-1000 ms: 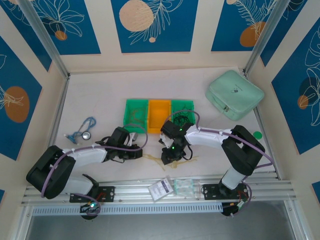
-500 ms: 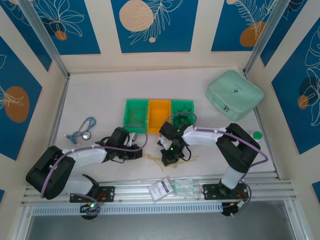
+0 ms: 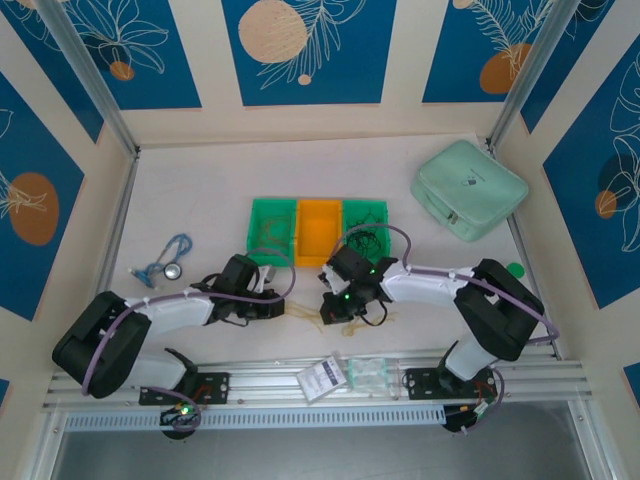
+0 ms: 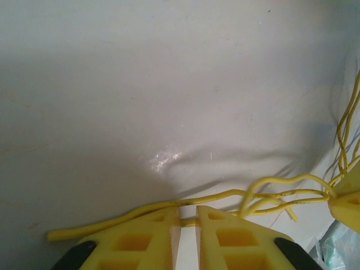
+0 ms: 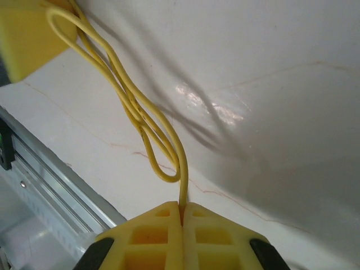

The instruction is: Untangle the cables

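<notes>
The right gripper [image 5: 181, 207] pinches the cables [image 5: 180, 180], a yellow loop rising straight from its tips. The left gripper [image 4: 188, 216] stands a slit apart with a strand crossing its tips. Whether it grips cannot be told, and its fingers are cut off below.

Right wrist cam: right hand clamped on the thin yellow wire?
Yes, the right hand is closed on the thin pale yellow wire rising between its fingers.

cables [image 4: 225, 197]: pale yellow
tray [image 3: 319, 232]: green, orange, green compartments
pouch [image 3: 470, 188]: mint green
cord [image 3: 181, 240] left of tray: blue
table [image 3: 200, 190]: white, faint marble veins
wall panels [image 3: 340, 70]: blue, white leaf outlines, peach circles, cream strips
</notes>
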